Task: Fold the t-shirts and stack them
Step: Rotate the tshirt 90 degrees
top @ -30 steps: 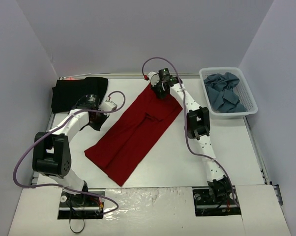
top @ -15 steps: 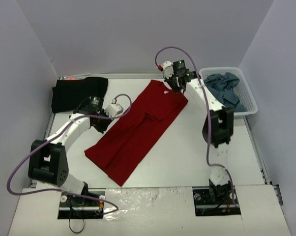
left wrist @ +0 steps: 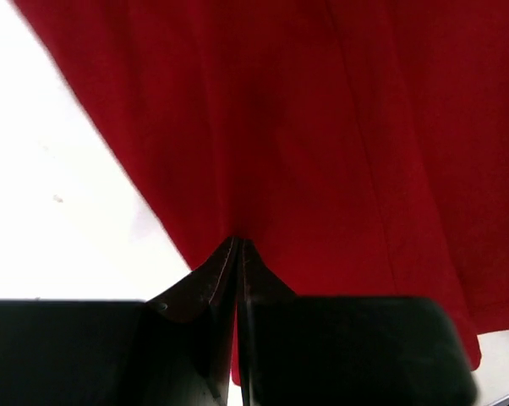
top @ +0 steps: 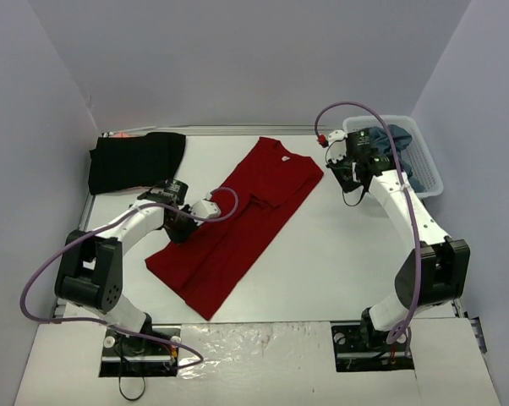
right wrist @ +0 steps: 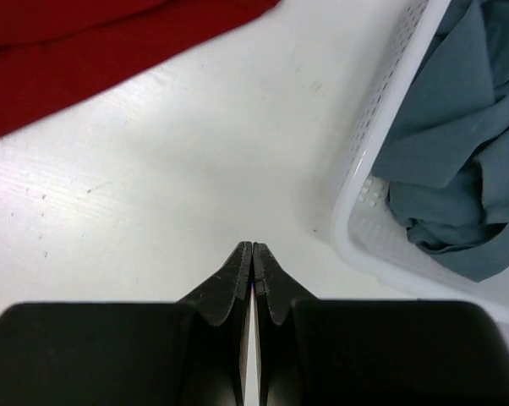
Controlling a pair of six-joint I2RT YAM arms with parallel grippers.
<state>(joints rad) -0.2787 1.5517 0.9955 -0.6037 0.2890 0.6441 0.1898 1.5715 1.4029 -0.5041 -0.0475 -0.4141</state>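
A dark red t-shirt [top: 238, 224] lies folded into a long strip, slanted across the middle of the table. My left gripper [top: 180, 228] is shut, its tips down on the shirt's left edge; in the left wrist view the closed tips [left wrist: 238, 242] meet the red cloth [left wrist: 322, 127], which lies smooth. A black t-shirt [top: 136, 161] sits folded at the back left. Slate blue-grey t-shirts [right wrist: 457, 144] lie crumpled in the white basket [right wrist: 364, 194]. My right gripper [right wrist: 252, 246] is shut and empty over bare table between the red shirt's corner [right wrist: 85, 51] and the basket.
The white lattice basket [top: 381, 119] stands at the back right against the wall, partly hidden by my right arm [top: 398, 199]. Grey walls close in the table on the left, back and right. Cables loop above both wrists.
My right gripper has left the red shirt's collar end and swung right to the basket's side. My left gripper has slid from beside the black shirt onto the red shirt's left edge.
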